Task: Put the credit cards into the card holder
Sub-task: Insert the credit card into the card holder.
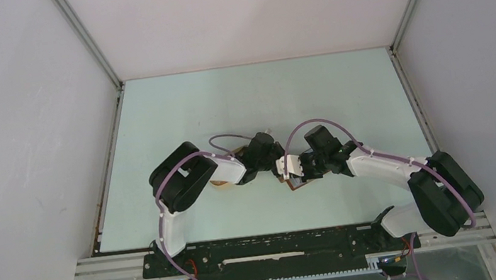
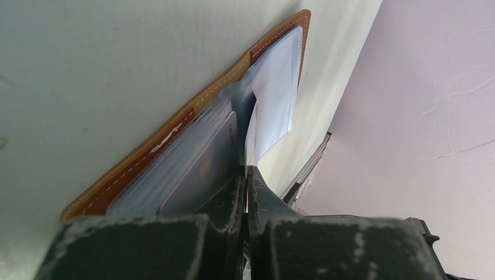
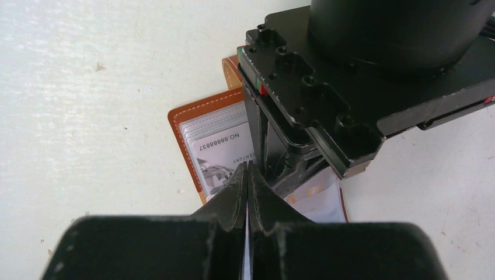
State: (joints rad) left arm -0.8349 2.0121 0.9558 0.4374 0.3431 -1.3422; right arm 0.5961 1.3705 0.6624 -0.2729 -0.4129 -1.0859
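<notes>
From above, the left arm [image 1: 179, 180] and right arm [image 1: 406, 170] bend inward and meet over the middle of the pale green counter [image 1: 241, 105], with the brown card holder [image 1: 297, 184] mostly hidden beneath their wrists. A cream tray [image 1: 221, 185] peeks out under the left arm. At the left wrist, the left tool [image 2: 246, 175] is clenched shut, its tips at the base of a clear pocket leaf [image 2: 274, 87] that stands up from the open card holder lying flat on the counter. At the right wrist, the right tool [image 3: 248, 172] is clenched too, with a thin pale sliver in its seam that cannot be identified. It hangs over the open holder, where a whitish printed card [image 3: 219, 154] sits in a pocket and a tan-orange card [image 3: 309, 192] shows beside it.
</notes>
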